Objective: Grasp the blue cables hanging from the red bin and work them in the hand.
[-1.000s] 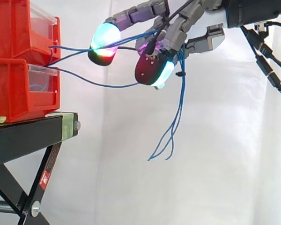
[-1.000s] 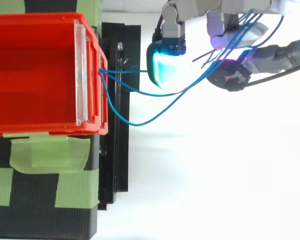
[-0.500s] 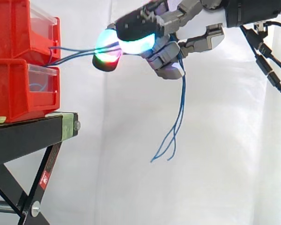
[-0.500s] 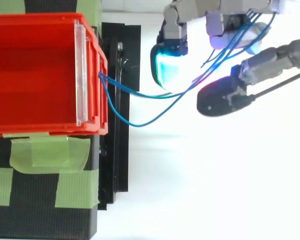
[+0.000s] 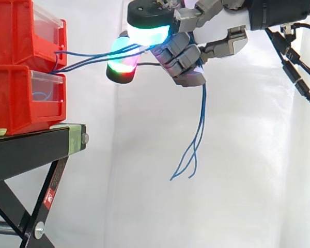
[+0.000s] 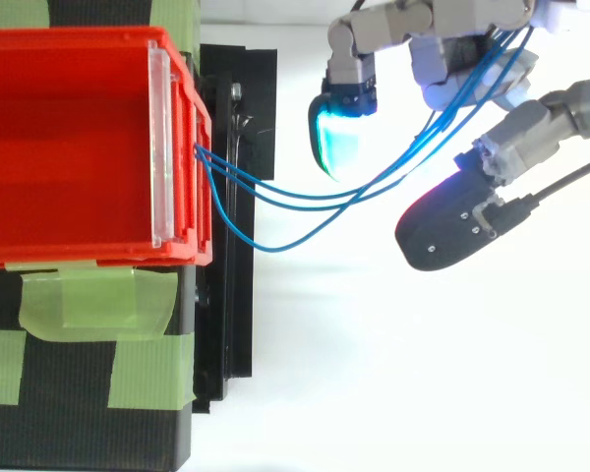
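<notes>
Several thin blue cables (image 6: 315, 197) leave the front of the upper red bin (image 5: 13, 31) and run right in a slack curve to my hand (image 5: 185, 58). Curled fingers hold the strands high at the right of the bins. Below the hand the loose ends (image 5: 201, 116) hang free and spread near their tips. One fingertip (image 5: 121, 62) glows green and red against the strands toward the bin. In the top view the hand (image 6: 452, 69) is at the upper right, and its dark thumb pad (image 6: 447, 226) stands apart from the cables.
A second red bin (image 5: 15, 98) sits under the first on a black stand (image 5: 31, 150) patched with green tape (image 6: 88, 305). A clear label holder (image 6: 157, 138) fronts the upper bin. White curtain lies behind and below the hand.
The thumb has swung off the cables, up in the side view and outward in the top view. The other fingers have curled round the strands. The hanging ends have shifted slightly right.
</notes>
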Robot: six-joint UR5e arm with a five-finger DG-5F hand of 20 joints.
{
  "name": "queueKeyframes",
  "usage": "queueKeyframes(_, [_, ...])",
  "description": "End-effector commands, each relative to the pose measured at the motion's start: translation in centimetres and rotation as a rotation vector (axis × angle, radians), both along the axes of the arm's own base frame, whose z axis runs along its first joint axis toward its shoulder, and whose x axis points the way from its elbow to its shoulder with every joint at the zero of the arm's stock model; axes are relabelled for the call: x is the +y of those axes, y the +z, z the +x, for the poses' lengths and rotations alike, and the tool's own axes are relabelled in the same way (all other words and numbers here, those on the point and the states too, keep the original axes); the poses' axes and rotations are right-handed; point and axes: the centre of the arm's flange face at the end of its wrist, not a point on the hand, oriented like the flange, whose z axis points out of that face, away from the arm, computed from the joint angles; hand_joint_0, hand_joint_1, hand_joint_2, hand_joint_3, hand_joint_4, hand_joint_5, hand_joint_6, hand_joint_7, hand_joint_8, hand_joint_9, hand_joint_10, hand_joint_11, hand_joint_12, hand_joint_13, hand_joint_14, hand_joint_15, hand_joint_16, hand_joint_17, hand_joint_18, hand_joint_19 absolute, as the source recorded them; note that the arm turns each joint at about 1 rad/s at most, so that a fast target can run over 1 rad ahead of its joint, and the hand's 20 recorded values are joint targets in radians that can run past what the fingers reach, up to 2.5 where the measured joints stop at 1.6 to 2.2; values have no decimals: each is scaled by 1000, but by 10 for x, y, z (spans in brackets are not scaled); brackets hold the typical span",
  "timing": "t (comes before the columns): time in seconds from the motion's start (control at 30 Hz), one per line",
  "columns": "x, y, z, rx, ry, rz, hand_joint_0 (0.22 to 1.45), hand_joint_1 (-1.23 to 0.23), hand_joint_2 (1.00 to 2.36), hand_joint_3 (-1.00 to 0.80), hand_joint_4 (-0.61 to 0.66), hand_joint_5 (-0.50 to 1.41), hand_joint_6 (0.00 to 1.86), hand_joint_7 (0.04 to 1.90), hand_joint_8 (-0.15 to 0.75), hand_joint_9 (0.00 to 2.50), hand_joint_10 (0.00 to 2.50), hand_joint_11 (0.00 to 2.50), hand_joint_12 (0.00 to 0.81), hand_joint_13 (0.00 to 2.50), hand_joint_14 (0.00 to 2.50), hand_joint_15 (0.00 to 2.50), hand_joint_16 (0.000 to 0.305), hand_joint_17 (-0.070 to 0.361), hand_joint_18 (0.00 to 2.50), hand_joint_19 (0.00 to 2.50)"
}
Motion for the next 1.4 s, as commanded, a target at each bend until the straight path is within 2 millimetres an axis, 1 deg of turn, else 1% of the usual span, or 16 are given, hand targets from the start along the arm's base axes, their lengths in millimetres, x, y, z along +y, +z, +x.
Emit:
queueKeyframes(0.0, [0, 0, 0, 2, 0, 0, 852, -592, 1009, -812, 223, 184, 174, 1408, 442, 381, 2500, 2500, 450, 429, 2500, 2084, 48, 107, 1066, 1511])
queueKeyframes(0.33, [1, 0, 0, 2, 0, 0, 879, -572, 1008, -827, 197, 253, 213, 1421, 438, 492, 2500, 2500, 444, 544, 2500, 2118, 46, 103, 1154, 1479])
queueKeyframes(0.5, [0, 0, 0, 2, -1, 0, 887, -571, 1008, -822, 193, 270, 210, 1421, 439, 532, 2500, 2500, 445, 574, 2500, 2077, 46, 104, 1171, 1460])
queueKeyframes(0.63, [1, 0, 0, 2, 0, 0, 906, -575, 1010, -798, 176, 292, 207, 1427, 436, 569, 2500, 2500, 439, 601, 2500, 2098, 46, 104, 1192, 1441])
queueKeyframes(0.8, [1, 0, 0, 1, 0, 0, 921, -601, 1013, -714, 141, 350, 150, 1459, 430, 655, 2500, 2500, 436, 650, 2500, 2116, 46, 104, 1231, 1433])
queueKeyframes(0.87, [1, 0, 0, -1, 0, 0, 918, -623, 1015, -643, 113, 395, 82, 1499, 423, 686, 2500, 2500, 435, 674, 2500, 2161, 46, 104, 1245, 1448])
queueKeyframes(0.9, [2, 0, 0, 1, 3, 0, 917, -630, 1015, -630, 114, 405, 68, 1507, 423, 693, 2500, 2500, 434, 676, 2500, 2140, 46, 104, 1251, 1433])
queueKeyframes(0.97, [2, 0, 0, 1, 4, -2, 906, -638, 1019, -541, 101, 442, 2, 1533, 422, 719, 2500, 2500, 433, 690, 2500, 2160, 46, 103, 1256, 1434])
queueKeyframes(1.0, [2, 0, 0, 1, 4, -2, 906, -641, 1019, -527, 98, 443, 0, 1535, 422, 723, 2500, 2500, 427, 693, 2500, 2153, 46, 103, 1257, 1437])
queueKeyframes(1.07, [2, 0, 1, -1, 4, -2, 906, -642, 1020, -422, 116, 443, 1, 1518, 415, 727, 2500, 2500, 437, 704, 2500, 2175, 46, 103, 1263, 1421])
queueKeyframes(1.17, [2, 0, 1, -1, 4, -2, 909, -641, 1022, -314, 121, 434, 5, 1481, 418, 736, 2500, 2500, 438, 704, 2500, 2183, 47, 105, 1266, 1444])
queueKeyframes(1.2, [2, 0, 1, -1, 5, -1, 914, -639, 1021, -265, 127, 435, 4, 1473, 419, 740, 2500, 2500, 440, 711, 2500, 2172, 47, 106, 1269, 1400])
queueKeyframes(1.23, [2, 0, 1, -1, 5, -1, 937, -636, 1022, -191, 127, 425, 7, 1432, 415, 746, 2500, 2500, 434, 719, 2500, 2154, 49, 109, 1272, 1365])
queueKeyframes(1.27, [2, 0, 1, -1, 5, -1, 963, -633, 1020, -130, 127, 422, 8, 1428, 409, 746, 2500, 2500, 436, 722, 2500, 2159, 49, 110, 1270, 1344])
queueKeyframes(1.37, [2, 0, 0, -1, 4, -1, 985, -634, 1019, -53, 119, 413, 9, 1412, 403, 747, 2500, 2500, 438, 723, 2500, 2170, 50, 111, 1254, 1334])
